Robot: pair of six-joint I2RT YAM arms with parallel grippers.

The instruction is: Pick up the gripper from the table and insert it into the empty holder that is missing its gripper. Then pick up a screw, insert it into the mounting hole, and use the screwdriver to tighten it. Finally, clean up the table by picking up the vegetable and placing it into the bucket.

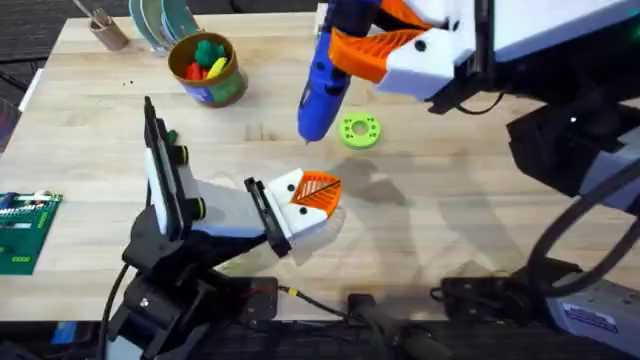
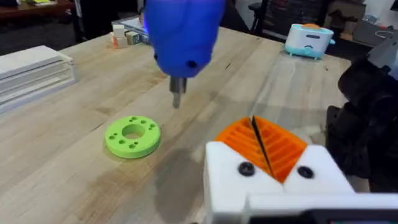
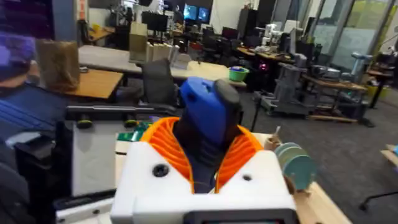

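We judge the job to be in its middle stretch. Our right gripper (image 1: 385, 50) has its orange pads clamped on the screwdriver (image 1: 322, 85), one blue tool, held tip-down over the table's centre just left of the single bright green ring (image 1: 360, 131). Our left gripper (image 1: 312, 195) rests low and nearer, its two orange wedges pressed together point to point with nothing visible between them. Both white bases carry a wedge and we see two dark screw heads (image 2: 246, 168) on the block (whether they are tight we cannot tell), so the insertion looks done and the driving seems the step in hand. One bucket (image 1: 208, 67) stands far left, with green, red and yellow toys heaped in it; whether the leafy vegetable is among them we cannot say, so the clean-up may be finished or left to do.
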